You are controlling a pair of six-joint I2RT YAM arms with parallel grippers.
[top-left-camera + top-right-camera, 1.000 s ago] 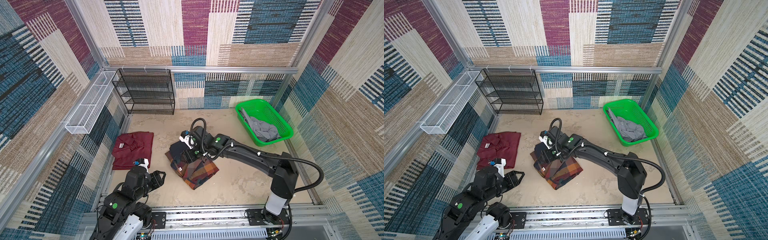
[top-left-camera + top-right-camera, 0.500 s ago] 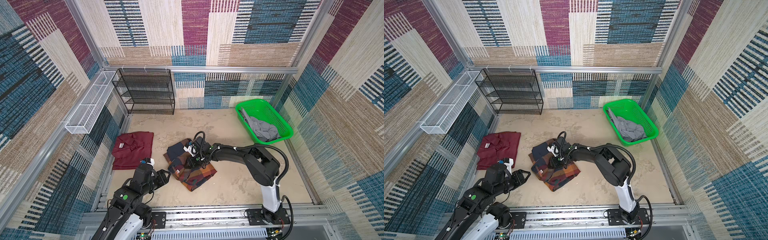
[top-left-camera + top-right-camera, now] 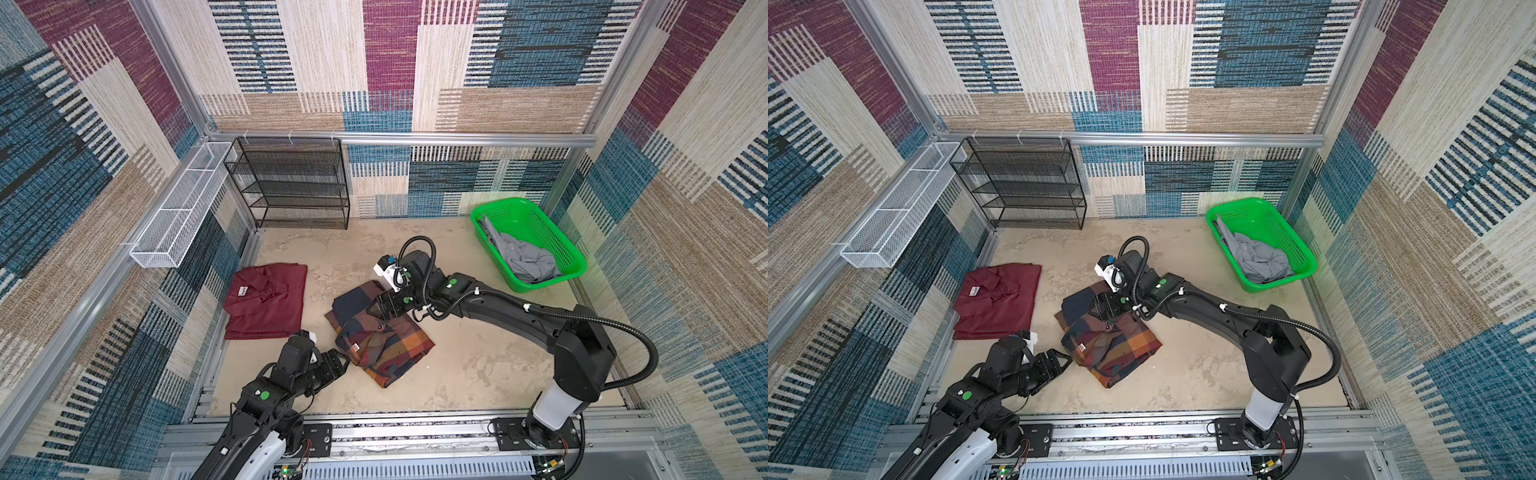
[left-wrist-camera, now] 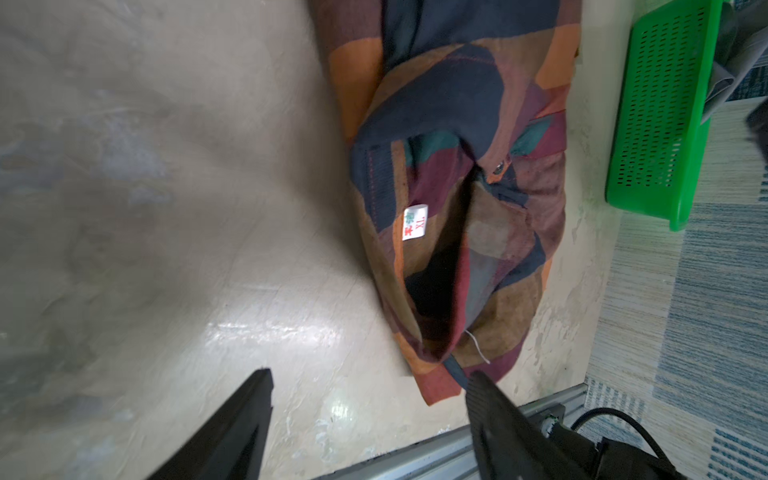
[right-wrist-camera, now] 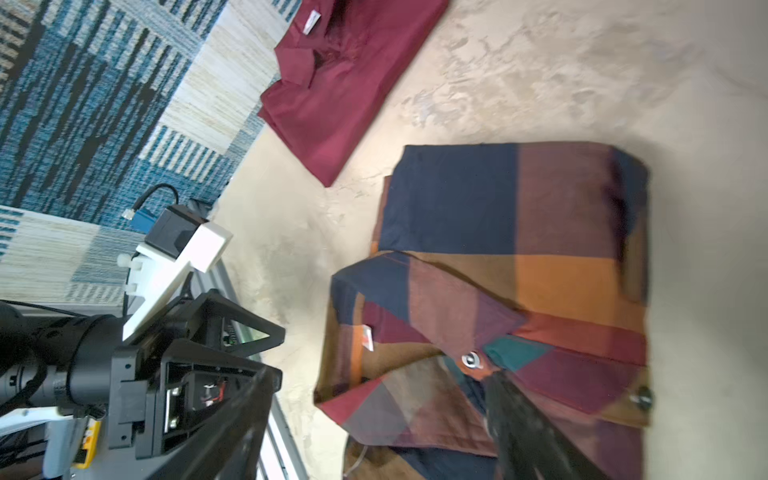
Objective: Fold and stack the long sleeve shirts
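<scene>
Shirts lie in three places on the worktop. The folded plaid shirt sits near the middle, a little toward the front edge, with its collar and white label facing up. The folded maroon shirt lies flat by the left edge, well apart from the plaid one. The grey shirt is crumpled inside the green basket by the right edge, toward the rear.

The left gripper is low at the plaid shirt's front-left corner, its jaws spread wide. In the left wrist view bare worktop shows between the fingers, and one tip is right at the shirt's hem; contact cannot be judged. The shirt stretches away ahead of this gripper.

The right gripper is over the rear part of the plaid shirt, also spread wide and pinching nothing. In the right wrist view one finger lies over the cloth beside a metal button, while the other is off the shirt's edge.

A black wire rack stands in the rear left corner.
</scene>
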